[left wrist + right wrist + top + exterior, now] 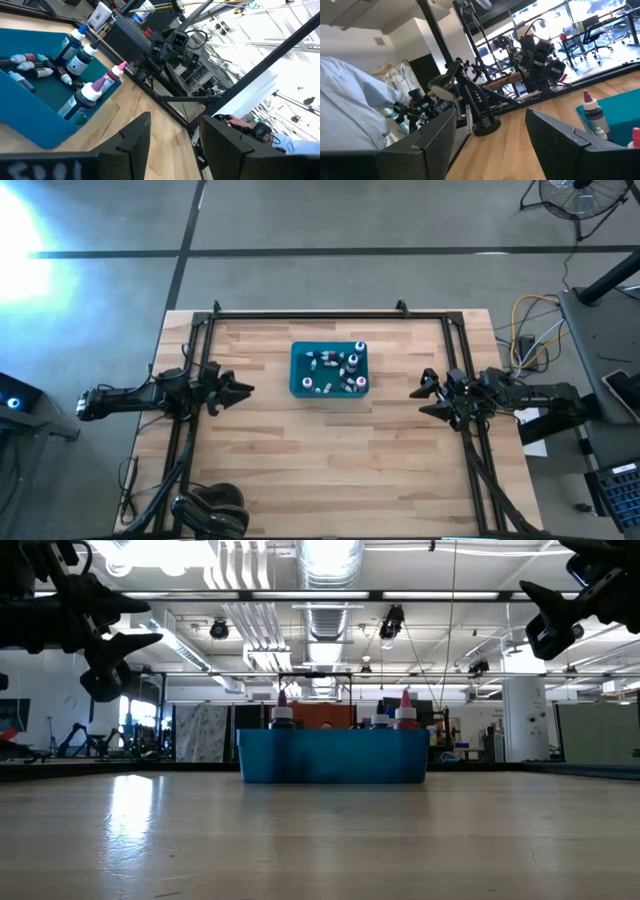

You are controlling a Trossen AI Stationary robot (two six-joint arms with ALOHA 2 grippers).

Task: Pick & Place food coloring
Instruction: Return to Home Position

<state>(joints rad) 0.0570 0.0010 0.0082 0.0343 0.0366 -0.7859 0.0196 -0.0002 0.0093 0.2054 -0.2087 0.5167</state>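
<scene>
Bottle labels are too small to read. One teal bin (294, 370) sits mid-table (330, 460), slightly toward the far edge. All visible food coloring bottles (352, 362) are inside it: taller ones upright or leaning, small ones lying flat. At least eight can be counted in the left wrist view; exact total unclear. Left gripper (243, 390) is at the table's left side, fingers spread, holding nothing. Right gripper (420, 393) is at the right side, also spread, holding nothing. Both are raised off the table, well apart from the bin.
</scene>
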